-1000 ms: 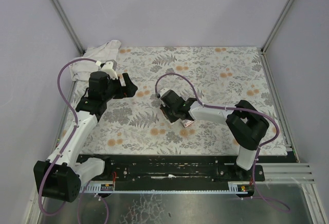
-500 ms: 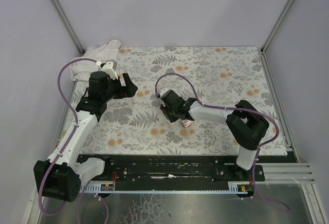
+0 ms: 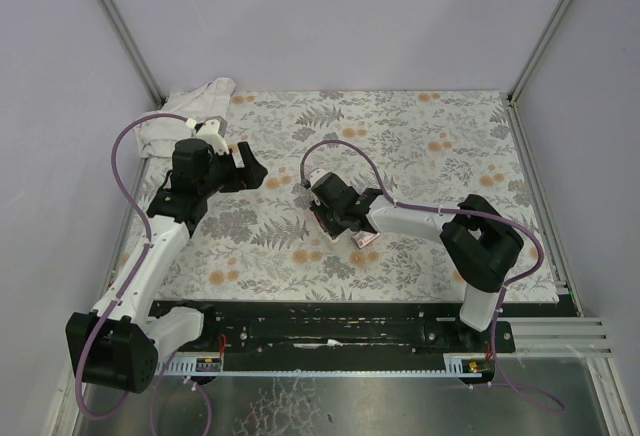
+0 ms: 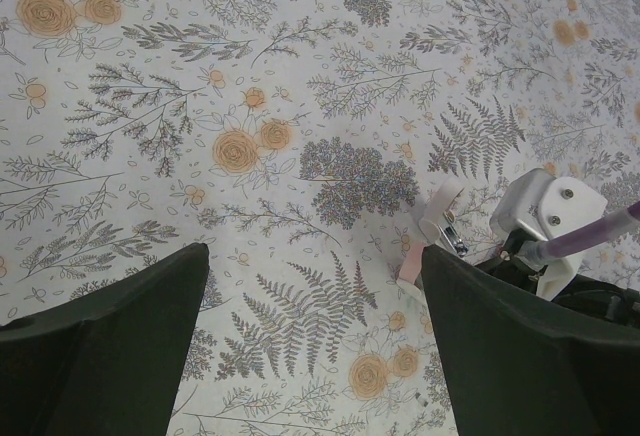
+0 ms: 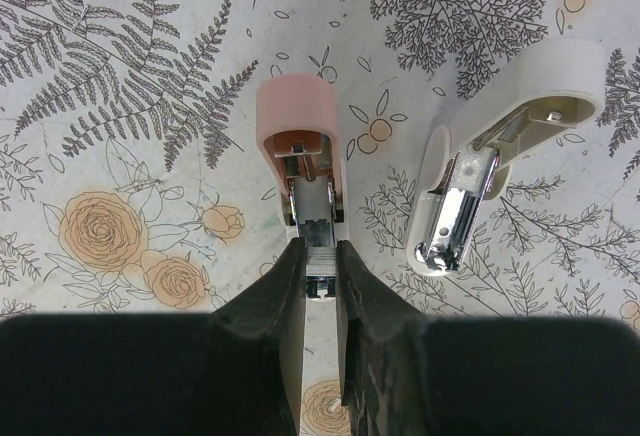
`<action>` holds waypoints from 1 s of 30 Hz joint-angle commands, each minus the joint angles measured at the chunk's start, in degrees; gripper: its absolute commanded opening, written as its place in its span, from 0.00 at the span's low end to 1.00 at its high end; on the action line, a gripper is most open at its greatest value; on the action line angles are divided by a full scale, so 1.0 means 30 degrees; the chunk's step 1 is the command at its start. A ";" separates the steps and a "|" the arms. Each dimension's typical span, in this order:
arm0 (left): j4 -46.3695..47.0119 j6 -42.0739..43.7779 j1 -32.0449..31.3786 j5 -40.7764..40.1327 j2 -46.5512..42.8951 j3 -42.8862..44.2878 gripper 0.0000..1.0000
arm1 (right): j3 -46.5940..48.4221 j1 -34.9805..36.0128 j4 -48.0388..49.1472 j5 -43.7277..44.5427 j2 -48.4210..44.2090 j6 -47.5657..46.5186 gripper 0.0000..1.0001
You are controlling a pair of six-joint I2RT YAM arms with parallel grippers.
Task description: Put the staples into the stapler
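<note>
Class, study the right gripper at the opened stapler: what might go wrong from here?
1. The right gripper pinches the staples at the metal channel of the pink stapler; a slight tilt might jam or break the strip.
2. The left gripper hangs open, apart, so nothing steadies that stapler; pushing may slide it.

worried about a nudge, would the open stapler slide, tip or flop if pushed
Likely slides, not tips: the stapler lies opened flat on the patterned cloth. Probably stiff, being plastic shells over metal. Its pink lid might swing, since the right gripper seems to grip only the staples.
</note>
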 commanded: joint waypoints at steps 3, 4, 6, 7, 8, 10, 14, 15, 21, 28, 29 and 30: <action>0.0933 -0.0156 0.0223 0.0346 0.0005 -0.0127 0.86 | 0.0696 0.0191 0.0107 -0.0231 0.0118 -0.0194 0.18; 0.0934 -0.0156 0.0210 0.0340 0.0000 -0.0119 0.86 | 0.0697 0.0193 0.0100 -0.0269 0.0152 -0.0160 0.18; 0.0934 -0.0156 0.0203 0.0347 0.0014 -0.0124 0.86 | 0.0628 0.0182 0.0105 -0.0313 0.0208 -0.0131 0.18; 0.0934 -0.0156 0.0207 0.0380 0.0027 -0.0126 0.86 | 0.0612 0.0196 0.0148 -0.0308 0.0215 -0.0119 0.18; 0.0934 -0.0156 0.0208 0.0384 0.0032 -0.0126 0.87 | 0.0591 0.0179 0.0146 -0.0307 0.0238 -0.0103 0.18; 0.0934 -0.0156 0.0223 0.0365 0.0044 -0.0113 0.86 | 0.0617 0.0186 0.0137 -0.0293 0.0271 -0.0108 0.18; 0.0934 -0.0156 0.0237 0.0374 0.0051 -0.0153 0.86 | 0.0611 0.0193 0.0138 -0.0252 0.0347 -0.0107 0.18; 0.0934 -0.0156 0.0248 0.0392 0.0032 -0.0133 0.86 | 0.0591 0.0186 0.0130 -0.0249 0.0386 -0.0102 0.18; 0.0964 -0.0185 0.0262 0.0466 0.0048 -0.0120 0.86 | 0.0504 0.0189 0.0162 -0.0271 0.0421 -0.0030 0.18; 0.0963 -0.0170 0.0268 0.0489 0.0072 -0.0155 0.86 | 0.0453 0.0195 0.0161 -0.0387 0.0624 0.0066 0.18; 0.0978 -0.0183 0.0296 0.0482 0.0056 -0.0156 0.87 | 0.0396 0.0176 0.0173 -0.0394 0.0651 0.0099 0.18; 0.0990 -0.0185 0.0296 0.0488 0.0080 -0.0145 0.86 | 0.0370 0.0195 0.0193 -0.0428 0.0655 0.0122 0.17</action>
